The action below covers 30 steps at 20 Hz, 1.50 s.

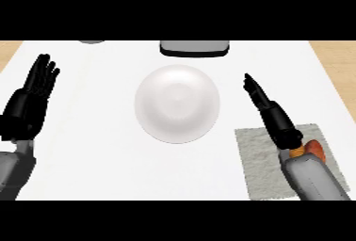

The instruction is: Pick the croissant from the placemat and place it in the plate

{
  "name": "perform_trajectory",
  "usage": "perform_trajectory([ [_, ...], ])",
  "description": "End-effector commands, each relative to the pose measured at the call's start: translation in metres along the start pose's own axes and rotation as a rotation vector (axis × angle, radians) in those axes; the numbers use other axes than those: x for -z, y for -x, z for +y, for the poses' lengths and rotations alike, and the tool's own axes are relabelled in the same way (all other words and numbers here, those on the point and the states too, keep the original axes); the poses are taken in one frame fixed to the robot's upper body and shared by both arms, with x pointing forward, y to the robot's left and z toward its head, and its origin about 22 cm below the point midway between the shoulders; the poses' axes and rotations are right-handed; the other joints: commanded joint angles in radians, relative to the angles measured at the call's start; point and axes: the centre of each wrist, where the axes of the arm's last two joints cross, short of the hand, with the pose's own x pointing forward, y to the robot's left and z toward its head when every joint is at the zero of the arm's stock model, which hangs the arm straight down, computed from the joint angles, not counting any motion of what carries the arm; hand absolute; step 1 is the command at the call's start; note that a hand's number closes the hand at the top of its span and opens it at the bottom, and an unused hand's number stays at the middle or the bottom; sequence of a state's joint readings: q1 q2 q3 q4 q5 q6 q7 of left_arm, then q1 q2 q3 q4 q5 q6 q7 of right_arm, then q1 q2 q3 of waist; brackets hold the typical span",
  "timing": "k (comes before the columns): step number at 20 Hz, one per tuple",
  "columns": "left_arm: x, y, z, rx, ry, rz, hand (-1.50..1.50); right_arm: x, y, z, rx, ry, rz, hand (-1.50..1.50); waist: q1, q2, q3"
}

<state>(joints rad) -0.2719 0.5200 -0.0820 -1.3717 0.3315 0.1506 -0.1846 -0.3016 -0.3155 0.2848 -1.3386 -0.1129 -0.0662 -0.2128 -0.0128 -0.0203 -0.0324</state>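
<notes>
Croissant (pixel 314 149) is lying on the placemat (pixel 261 160) beside your right hand (pixel 278 121), its fingers straight; your left hand (pixel 31 94) is resting open.

The white bench (pixel 97 164) fills most of the frame. A white plate (pixel 177 103) lies on it at the centre. A grey placemat (pixel 261 160) lies flat at the lower right, apart from the plate. A grey block (pixel 195 48) sits at the top centre, and a smaller grey thing (pixel 92 41) shows at the top edge, left of it.
</notes>
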Motion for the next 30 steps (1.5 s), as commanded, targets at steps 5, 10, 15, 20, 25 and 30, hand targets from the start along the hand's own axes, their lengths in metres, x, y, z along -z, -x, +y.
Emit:
perform_trajectory([
  [5,-0.045,0.044,-0.003,0.015,0.024,0.177,0.0,0.014,-0.008,-0.045,0.439,0.114,0.162,1.5,0.028,0.023,0.033],
  [10,-0.067,0.068,-0.02,-0.023,0.056,0.283,0.0,-0.021,0.026,-0.065,0.181,0.56,0.225,-1.5,-0.002,0.023,0.034],
  [15,-0.073,0.065,-0.01,-0.012,0.063,0.28,0.0,-0.077,0.031,-0.031,0.15,0.522,0.096,-1.5,0.003,0.016,0.033],
  [20,-0.07,0.061,-0.027,-0.02,0.076,0.285,0.0,-0.088,0.007,-0.043,0.011,0.601,0.143,-1.5,0.007,0.018,0.032],
  [25,-0.067,0.065,-0.038,-0.006,0.052,0.286,0.0,-0.111,-0.008,-0.086,-0.163,0.575,0.262,-1.5,0.006,0.018,0.032],
  [30,-0.07,0.066,-0.04,-0.011,0.068,0.279,0.0,-0.125,-0.023,-0.106,-0.313,0.374,0.471,-1.5,0.006,0.019,0.031],
])
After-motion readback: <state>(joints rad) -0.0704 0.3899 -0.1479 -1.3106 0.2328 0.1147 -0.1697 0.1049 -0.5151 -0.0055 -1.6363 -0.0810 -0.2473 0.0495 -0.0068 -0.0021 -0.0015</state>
